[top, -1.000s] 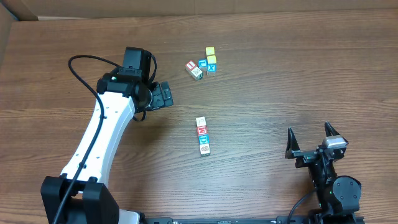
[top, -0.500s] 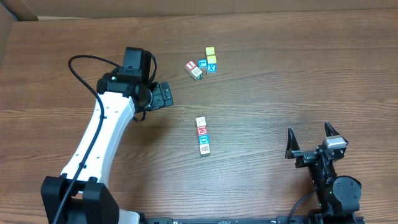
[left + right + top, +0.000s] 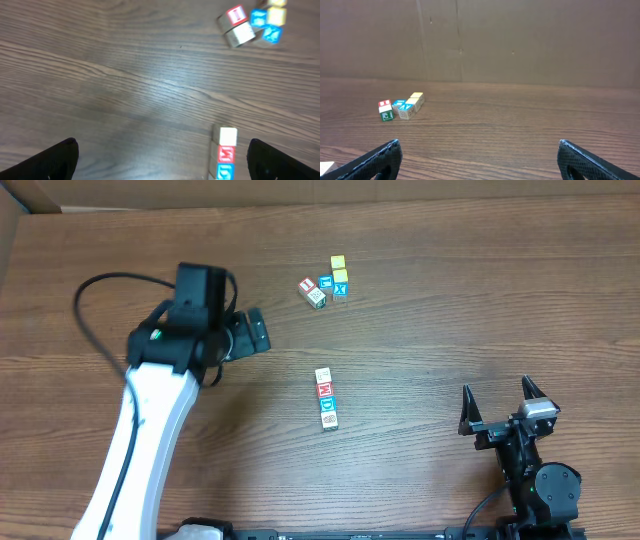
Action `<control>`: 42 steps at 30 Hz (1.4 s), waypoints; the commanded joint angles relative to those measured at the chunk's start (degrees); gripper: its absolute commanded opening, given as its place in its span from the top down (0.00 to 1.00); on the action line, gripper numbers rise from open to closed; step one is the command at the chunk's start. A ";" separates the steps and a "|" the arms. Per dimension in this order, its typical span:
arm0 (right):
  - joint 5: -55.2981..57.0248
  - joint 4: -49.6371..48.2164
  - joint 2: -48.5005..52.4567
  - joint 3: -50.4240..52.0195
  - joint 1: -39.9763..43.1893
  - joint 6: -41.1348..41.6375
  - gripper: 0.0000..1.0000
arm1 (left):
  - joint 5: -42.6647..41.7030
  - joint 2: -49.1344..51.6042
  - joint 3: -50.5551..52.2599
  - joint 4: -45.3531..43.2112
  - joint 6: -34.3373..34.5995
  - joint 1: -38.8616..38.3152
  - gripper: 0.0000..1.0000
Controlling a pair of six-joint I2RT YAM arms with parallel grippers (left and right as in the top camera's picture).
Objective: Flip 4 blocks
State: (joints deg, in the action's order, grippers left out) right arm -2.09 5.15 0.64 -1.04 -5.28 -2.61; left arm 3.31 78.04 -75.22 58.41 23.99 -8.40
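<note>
The blocks lie in a short row mid-table: a cream one (image 3: 323, 374), a red-faced one (image 3: 324, 388), a blue-faced one (image 3: 327, 405) and a tan one (image 3: 330, 421). My left gripper (image 3: 253, 333) hovers open up and to the left of the row, apart from it. Its wrist view shows the cream block (image 3: 228, 136), the red block (image 3: 227, 153) and the blue block (image 3: 225, 171) just inside the right finger (image 3: 280, 161), with the left gripper (image 3: 161, 165) empty. My right gripper (image 3: 497, 392) stands open at the lower right, and the right gripper (image 3: 480, 160) holds nothing.
A cluster of other cubes sits at the back: a red-and-white cube (image 3: 308, 285), a grey cube (image 3: 317, 298), yellow cubes (image 3: 339, 269) and a blue cube marked X (image 3: 340, 290). The right wrist view shows this cluster (image 3: 400, 107) before a cardboard wall (image 3: 520, 40).
The left arm has swung to the left, carrying its open gripper a little away from the blocks. The right arm and all the blocks have stayed put.
</note>
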 commanded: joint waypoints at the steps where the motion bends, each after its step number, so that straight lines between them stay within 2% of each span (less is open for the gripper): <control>1: 0.57 -0.37 -0.48 0.59 0.20 -0.24 0.00 | 0.96 -5.88 -1.01 2.25 0.20 0.13 0.00; 7: 0.57 -0.37 -0.48 0.59 0.20 -0.26 0.00 | 0.98 -12.24 -1.01 9.57 0.22 0.13 0.00; 12: 0.57 -0.37 -0.48 0.59 0.20 -0.24 0.00 | 0.70 -13.31 -0.63 14.69 0.24 0.13 0.00; 20: 0.57 -0.37 -0.48 0.59 0.20 -0.24 0.00 | 0.42 -22.32 7.04 13.44 0.26 0.13 0.00; 32: 0.57 -0.37 -0.48 0.59 0.20 -0.24 0.00 | -0.20 -45.03 29.79 -8.52 0.48 0.28 0.00; 42: 0.59 -0.37 -0.48 0.59 0.20 -0.24 0.00 | -2.49 -65.31 43.28 -36.35 0.44 3.63 0.00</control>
State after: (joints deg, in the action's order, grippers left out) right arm -2.09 5.10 0.62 -1.04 -5.28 -2.61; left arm 2.17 16.93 -34.33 26.72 24.01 -5.65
